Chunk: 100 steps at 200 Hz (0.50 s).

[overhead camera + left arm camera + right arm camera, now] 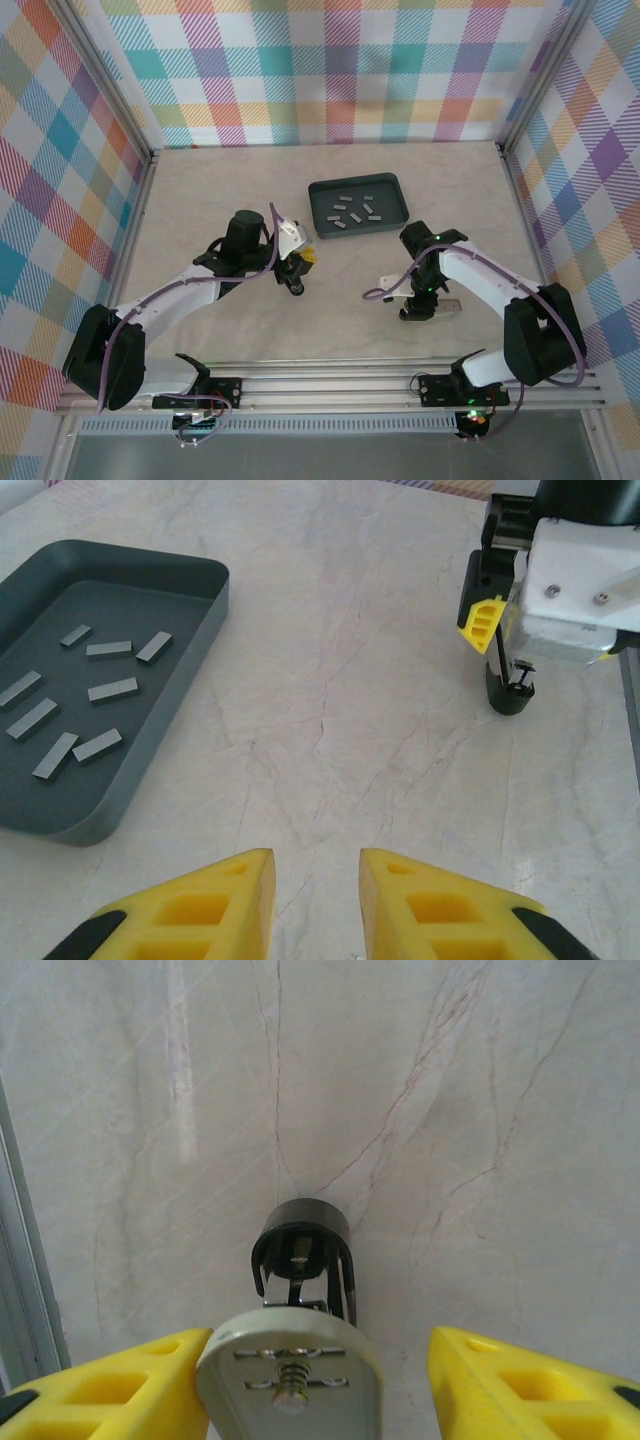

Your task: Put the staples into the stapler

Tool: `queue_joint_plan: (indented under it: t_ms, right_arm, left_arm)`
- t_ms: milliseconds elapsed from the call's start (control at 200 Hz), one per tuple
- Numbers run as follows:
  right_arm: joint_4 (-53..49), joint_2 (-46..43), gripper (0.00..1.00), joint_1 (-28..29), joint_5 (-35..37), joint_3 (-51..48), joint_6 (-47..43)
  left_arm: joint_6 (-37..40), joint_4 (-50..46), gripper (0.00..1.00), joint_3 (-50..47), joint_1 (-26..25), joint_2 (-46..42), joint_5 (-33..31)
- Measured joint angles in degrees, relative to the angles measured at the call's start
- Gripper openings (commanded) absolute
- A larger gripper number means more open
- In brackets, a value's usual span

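Observation:
Several small grey staple strips [356,212] lie loose in a dark tray [316,212] at mid-table; in the left wrist view the staples [112,689] and tray [195,660] are at the left. The stapler [300,1235] is opened up, its black head towards the table and its grey part with a spring nearer the camera. My right gripper [320,1345] is open around it: the left finger [150,1380] touches the grey part and the right finger stands apart. From above, that gripper [418,304] is right of centre. My left gripper [317,865] is open over bare table, also visible from above [300,268].
The left wrist view has the right arm's white wrist [575,580] and the stapler's black end [510,688] at the upper right. Checked walls enclose the marbled table [230,190]. A metal rail [330,385] runs along the near edge.

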Motion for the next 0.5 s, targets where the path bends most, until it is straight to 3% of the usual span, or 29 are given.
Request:
queue_joint_plan:
  t_ms: [70, 165, 310, 385, 500]
  right_arm:
    - [0.4, 0.8, 0.47, 0.0, 0.0, 0.0, 0.0]
    - [1.0, 0.9, 0.26, 0.0, 0.0, 0.0, -0.1]
    - [1.1, -0.2, 0.07, 0.0, -0.5, 0.0, -0.1]
    - [1.1, -1.9, 0.00, 0.0, -1.6, 0.0, 0.1]
    - [1.9, -7.1, 0.00, 0.0, -5.2, 0.0, 0.5]
  left_arm:
    - [0.0, 0.0, 0.29, 0.0, 0.0, 0.0, 0.0]
    - [0.0, 0.0, 0.29, 0.0, 0.0, 0.0, 0.0]
    - [0.0, 0.0, 0.29, 0.0, 0.0, 0.0, 0.2]
    - [0.0, 0.1, 0.29, 0.0, 0.0, 0.1, 0.5]
    - [-0.3, 0.3, 0.29, 0.0, 0.0, 0.6, 1.5]
